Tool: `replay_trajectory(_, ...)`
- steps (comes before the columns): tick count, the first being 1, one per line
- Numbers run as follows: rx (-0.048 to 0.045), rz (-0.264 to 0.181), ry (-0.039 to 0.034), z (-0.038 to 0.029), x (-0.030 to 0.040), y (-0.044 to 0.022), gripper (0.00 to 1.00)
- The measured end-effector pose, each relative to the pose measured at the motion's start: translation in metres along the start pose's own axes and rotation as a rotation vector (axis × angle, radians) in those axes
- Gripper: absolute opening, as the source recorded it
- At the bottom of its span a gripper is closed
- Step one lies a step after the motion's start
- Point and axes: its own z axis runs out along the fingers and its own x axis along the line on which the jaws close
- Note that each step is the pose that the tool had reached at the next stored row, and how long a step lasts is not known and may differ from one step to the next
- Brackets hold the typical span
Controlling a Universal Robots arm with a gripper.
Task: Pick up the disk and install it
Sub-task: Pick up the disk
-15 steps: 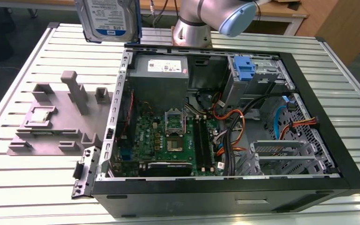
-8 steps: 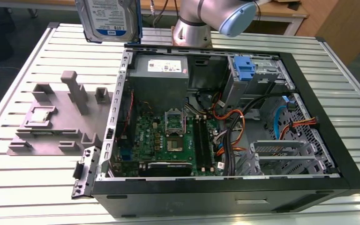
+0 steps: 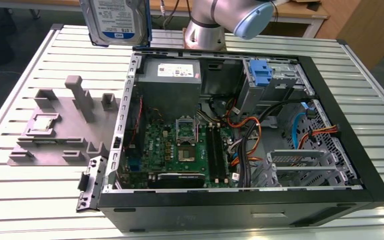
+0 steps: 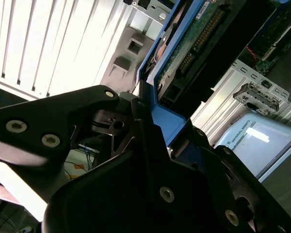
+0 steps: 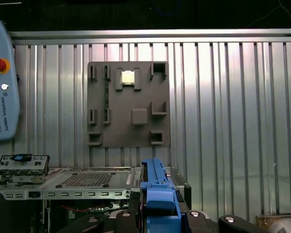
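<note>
Your pincer (image 4: pixel 148 114) has the disk (image 3: pixel 115 20): jaws closed tight on the blue carrier's edge, drive sticking out past the tips, held in the air w/ label visible in the exterior view. Open PC case (image 3: pixel 245 210) lies below the pincer; grey fixture plate (image 5: pixel 128 104) on the table (image 3: pixel 18 200) beneath too. Disk touches neither.
</note>
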Motion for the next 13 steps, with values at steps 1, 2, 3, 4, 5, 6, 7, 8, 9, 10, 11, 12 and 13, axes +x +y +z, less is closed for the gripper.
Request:
replay_trajectory(1,0.0,0.0,-0.0001,0.0,0.0,-0.0005,0.37)
replay_trajectory(2,0.0001,0.0,-0.0001,0.0,0.0,-0.0012,0.37)
replay_trajectory(3,0.0001,0.0,0.0,0.0,-0.0001,-0.0022,0.37)
replay_trajectory(4,0.0002,0.0,-0.0001,0.0,-0.0001,-0.0038,0.37)
replay_trajectory(5,0.0001,0.0,-0.0001,0.0,-0.0002,-0.0054,0.37)
replay_trajectory(6,0.0,0.0,0.0,-0.0001,-0.0003,-0.0071,0.37)
replay_trajectory(7,0.0001,0.0,-0.0001,0.0,-0.0003,-0.0089,0.37)
replay_trajectory(8,0.0001,0.0,0.0,-0.0001,-0.0004,-0.0106,0.37)
replay_trajectory(9,0.0001,0.0,0.0,-0.0001,-0.0004,-0.0122,0.37)
replay_trajectory(10,0.0001,0.0,0.0,-0.0001,-0.0005,-0.0138,0.37)
replay_trajectory(11,0.0001,0.0,0.0,-0.0001,-0.0005,-0.0154,0.37)
replay_trajectory(12,0.0001,0.0,0.0,-0.0002,-0.0006,-0.0174,0.37)
replay_trajectory(13,0.0001,0.0,0.0,-0.0002,-0.0007,-0.0194,0.37)
